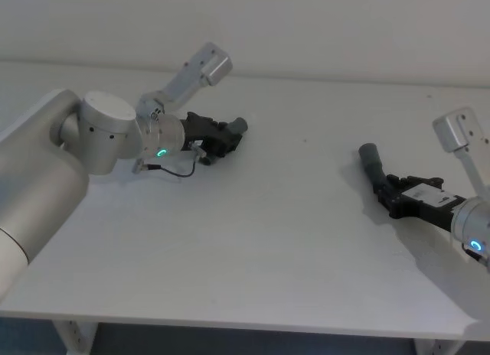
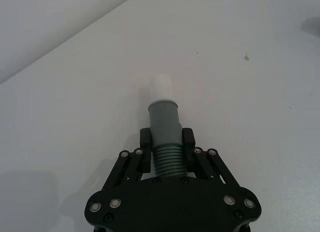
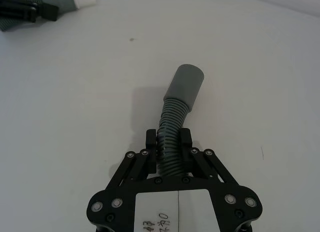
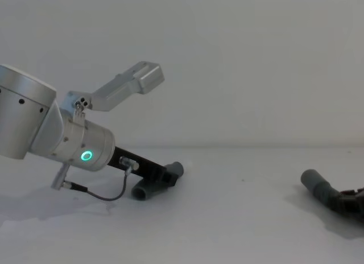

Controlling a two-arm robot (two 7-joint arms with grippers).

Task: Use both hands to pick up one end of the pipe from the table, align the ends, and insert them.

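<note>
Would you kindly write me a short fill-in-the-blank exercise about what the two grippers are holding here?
1. The left gripper clamps its hose piece on the ____ section behind the cuff.
2. The right gripper is ____ on the other hose piece.
3. The two pieces are far ____, not joined.
Missing words: ribbed; shut; apart.

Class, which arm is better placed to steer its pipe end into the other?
Probably left: the left gripper clamps right behind its cuff; the right gripper holds ribbed hose farther back, past a bend.
</note>
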